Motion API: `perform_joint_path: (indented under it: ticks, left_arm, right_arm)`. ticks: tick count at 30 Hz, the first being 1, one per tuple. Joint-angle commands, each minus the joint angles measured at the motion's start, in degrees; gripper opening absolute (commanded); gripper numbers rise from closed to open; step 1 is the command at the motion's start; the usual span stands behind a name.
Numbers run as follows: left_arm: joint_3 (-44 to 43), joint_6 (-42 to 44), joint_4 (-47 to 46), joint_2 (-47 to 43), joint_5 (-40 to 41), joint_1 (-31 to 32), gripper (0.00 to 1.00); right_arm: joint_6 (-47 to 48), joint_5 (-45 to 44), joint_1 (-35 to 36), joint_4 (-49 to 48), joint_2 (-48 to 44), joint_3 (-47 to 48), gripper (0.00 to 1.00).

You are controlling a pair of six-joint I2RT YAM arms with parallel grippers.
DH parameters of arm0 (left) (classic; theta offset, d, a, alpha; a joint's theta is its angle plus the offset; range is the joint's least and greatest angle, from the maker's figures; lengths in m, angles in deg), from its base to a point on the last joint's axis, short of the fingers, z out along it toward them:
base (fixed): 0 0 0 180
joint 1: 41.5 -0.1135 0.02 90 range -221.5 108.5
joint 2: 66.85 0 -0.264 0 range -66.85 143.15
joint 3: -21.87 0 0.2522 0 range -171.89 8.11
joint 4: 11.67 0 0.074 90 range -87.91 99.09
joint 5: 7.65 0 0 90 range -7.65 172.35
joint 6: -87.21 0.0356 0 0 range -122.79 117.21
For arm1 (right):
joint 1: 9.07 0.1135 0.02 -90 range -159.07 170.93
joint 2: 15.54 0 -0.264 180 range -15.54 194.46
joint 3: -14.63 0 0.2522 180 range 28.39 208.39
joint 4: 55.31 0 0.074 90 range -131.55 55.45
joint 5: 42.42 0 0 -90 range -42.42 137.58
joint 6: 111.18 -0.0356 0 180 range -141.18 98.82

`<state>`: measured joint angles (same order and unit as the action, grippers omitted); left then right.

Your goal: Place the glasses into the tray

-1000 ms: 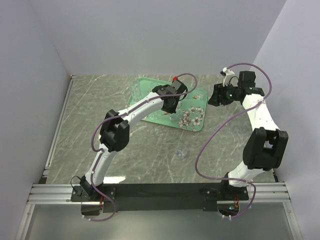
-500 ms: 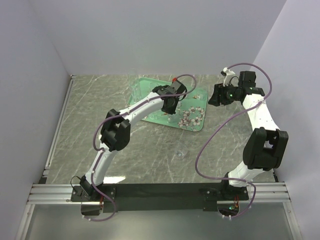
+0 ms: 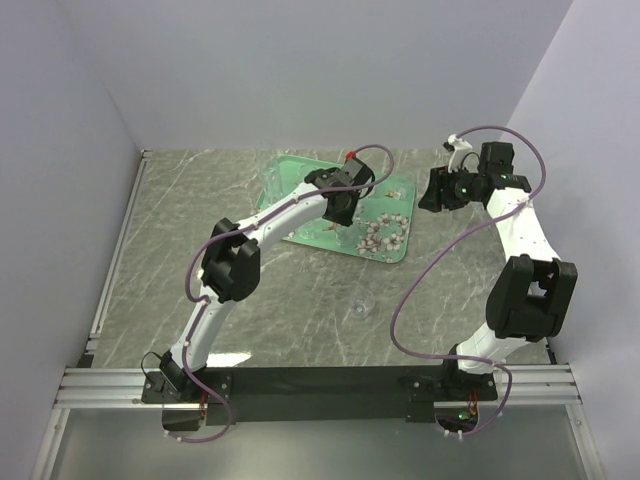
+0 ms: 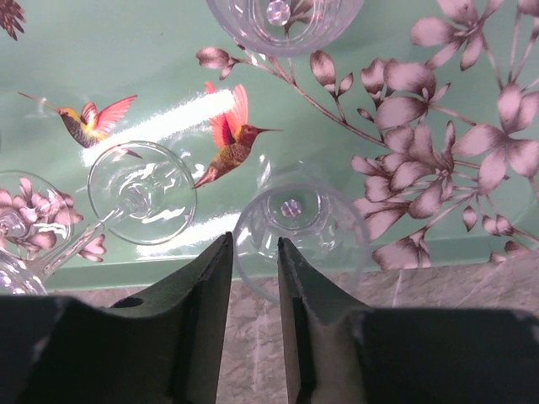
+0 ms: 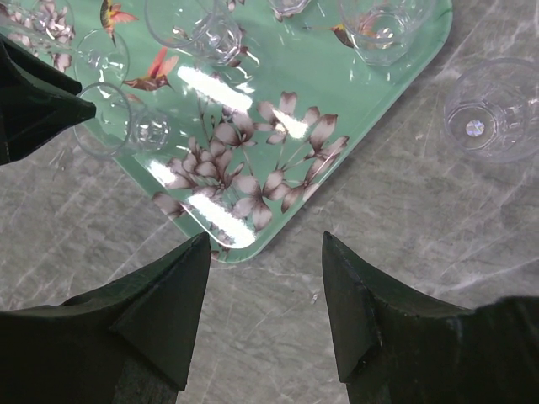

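glasses [image 5: 379, 29] mostly stood in tray [image 5: 328, 80]; one stray glass [image 5: 488, 122] sat upright on worktop [image 5: 404, 252] just off tray's edge, fwd-right of right end effector [image 5: 265, 244], wide open & empty; left end effector [image 4: 253, 244] near-closed astride rim of trayed glass [image 4: 290, 210], grip unclear.

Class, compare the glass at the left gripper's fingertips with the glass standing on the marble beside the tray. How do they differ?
Place: the gripper-side glass stands inside the tray, at its edge; the other glass stands on the marble table, outside it. Contact: the first has its wall between the fingers of the left gripper; the second is untouched. Both are clear and standing, not lying.
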<state>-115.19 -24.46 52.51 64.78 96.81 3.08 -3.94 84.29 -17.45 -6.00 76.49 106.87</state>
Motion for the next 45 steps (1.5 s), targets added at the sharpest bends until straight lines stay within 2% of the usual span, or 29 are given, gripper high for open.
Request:
perform_joint_path:
  ticks: [1,9,14,23,27,32,34,45]
  left_arm:
    - [-2.8,0.6,-0.8,-3.0,0.6,-0.2,0.34]
    - [-2.6,0.5,-1.4,-6.4,-0.7,-0.2,0.41]
    - [0.7,1.3,-5.1,-10.4,-2.5,0.0,0.53]
    - [4.1,1.1,-10.0,-15.8,-8.3,0.5,0.63]
    - [6.1,1.5,-11.5,-17.6,-9.5,1.1,0.64]
    - [10.7,2.6,-14.4,-21.8,-10.1,2.2,0.66]
    - [11.9,3.5,-15.0,-23.7,-10.8,2.5,0.66]
    - [24.6,5.9,-20.0,-33.9,-13.1,4.3,0.73]
  right_arm:
    - [0.9,-0.1,-0.8,-1.2,-1.1,2.5,0.63]
    - [-0.7,-1.5,-1.5,-1.6,0.7,4.3,0.63]
    - [-3.1,-5.4,-2.2,-1.4,4.1,7.0,0.62]
    - [-9.8,-15.9,-3.3,-3.4,11.2,12.5,0.61]
    - [-12.6,-19.6,-3.3,-4.2,16.0,17.0,0.58]
    - [-13.5,-21.8,-3.3,-0.1,24.2,26.4,0.50]
    - [-13.4,-22.4,-3.3,-0.1,26.2,28.2,0.50]
    - [-10.8,-24.4,-3.3,1.0,31.6,30.9,0.45]
